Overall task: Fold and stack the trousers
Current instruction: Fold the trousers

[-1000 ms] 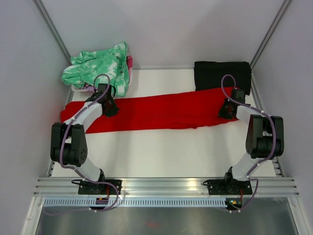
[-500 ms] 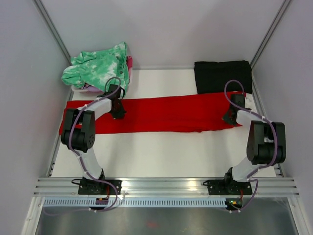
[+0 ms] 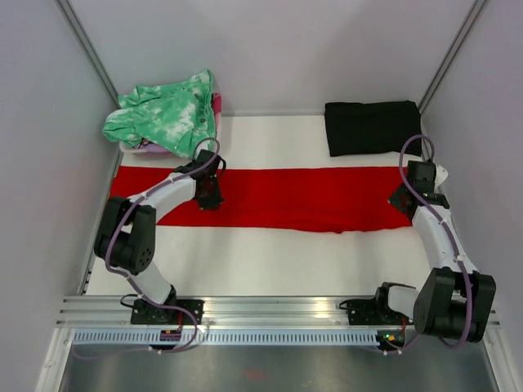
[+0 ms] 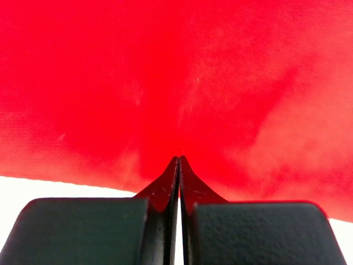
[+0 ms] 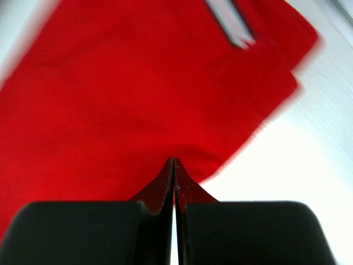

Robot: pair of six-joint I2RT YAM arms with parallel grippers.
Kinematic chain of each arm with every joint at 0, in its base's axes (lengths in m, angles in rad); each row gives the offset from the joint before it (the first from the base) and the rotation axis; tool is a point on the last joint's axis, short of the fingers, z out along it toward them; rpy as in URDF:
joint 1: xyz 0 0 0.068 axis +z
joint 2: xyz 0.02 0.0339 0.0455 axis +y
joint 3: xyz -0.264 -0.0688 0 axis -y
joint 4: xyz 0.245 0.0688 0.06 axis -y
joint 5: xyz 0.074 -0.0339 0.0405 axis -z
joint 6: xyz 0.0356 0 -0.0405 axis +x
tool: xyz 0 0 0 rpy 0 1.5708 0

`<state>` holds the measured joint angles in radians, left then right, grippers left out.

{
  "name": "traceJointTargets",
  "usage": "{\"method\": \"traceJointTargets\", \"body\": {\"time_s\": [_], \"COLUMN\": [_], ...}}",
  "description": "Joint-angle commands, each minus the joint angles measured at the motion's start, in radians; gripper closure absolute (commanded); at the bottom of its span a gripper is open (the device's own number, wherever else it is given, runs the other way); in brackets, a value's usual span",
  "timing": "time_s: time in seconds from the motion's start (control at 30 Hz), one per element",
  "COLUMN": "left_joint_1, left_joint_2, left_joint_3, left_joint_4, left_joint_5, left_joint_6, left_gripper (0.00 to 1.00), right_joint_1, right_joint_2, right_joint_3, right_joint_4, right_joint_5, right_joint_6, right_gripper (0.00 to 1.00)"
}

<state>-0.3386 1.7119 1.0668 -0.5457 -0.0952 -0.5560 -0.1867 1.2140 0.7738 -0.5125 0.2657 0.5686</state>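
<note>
Left hand (image 3: pixel 209 199) and right hand (image 3: pixel 401 202) seemingly pinch trousers (image 3: pixel 302 198).

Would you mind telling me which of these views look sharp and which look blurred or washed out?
Top external: sharp, evenly lit, the trousers crisp-edged. Left wrist: cloth fairly clear, the table blown to plain white. Right wrist: the trousers' edges smeared by blur, the table washed out, only the right gripper crisp.

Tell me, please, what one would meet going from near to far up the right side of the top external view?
Right arm's base → right gripper → black folded cloth.
</note>
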Motion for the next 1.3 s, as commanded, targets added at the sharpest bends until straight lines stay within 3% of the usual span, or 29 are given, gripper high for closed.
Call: {"method": "traceJointTargets", "body": {"time_s": [0.0,0.1,0.17,0.33,0.47,0.73,0.83,1.0,1.27], "left_joint_1": [0.001,0.032,0.096,0.269,0.316,0.305,0.283,0.208,0.084], "left_joint_2": [-0.11,-0.121,-0.118,-0.098,-0.063,0.037,0.041,0.017,-0.075], "left_joint_3": [0.074,0.157,0.171,0.121,0.076,0.03,-0.02,-0.091,-0.177], "left_joint_4": [-0.063,-0.108,-0.1,-0.048,0.012,0.036,0.049,0.036,0.01], "left_joint_5": [-0.081,-0.158,-0.135,-0.069,-0.061,-0.005,-0.015,-0.041,-0.044], "left_joint_6": [-0.002,0.03,0.037,0.036,0.047,-0.01,-0.028,-0.068,-0.142], "left_gripper": [0.97,0.93,0.94,0.98,0.98,0.98,0.98,0.98,0.98], "right_joint_1": [0.041,0.125,0.179,0.277,0.28,0.276,0.256,0.16,0.063], "right_joint_2": [-0.035,0.04,0.09,0.254,0.398,0.486,0.467,0.409,0.291], "right_joint_3": [0.099,0.156,0.173,0.154,0.137,0.105,0.052,-0.017,-0.041], "right_joint_4": [0.101,0.127,0.146,0.222,0.289,0.26,0.246,0.217,0.117], "right_joint_5": [-0.234,-0.261,-0.263,-0.247,-0.217,-0.103,-0.054,-0.097,-0.054], "right_joint_6": [-0.104,-0.137,-0.147,-0.141,-0.119,-0.073,-0.061,-0.068,-0.127], "right_gripper": [1.0,1.0,1.0,1.0,1.0,1.0,1.0,1.0,1.0]}}
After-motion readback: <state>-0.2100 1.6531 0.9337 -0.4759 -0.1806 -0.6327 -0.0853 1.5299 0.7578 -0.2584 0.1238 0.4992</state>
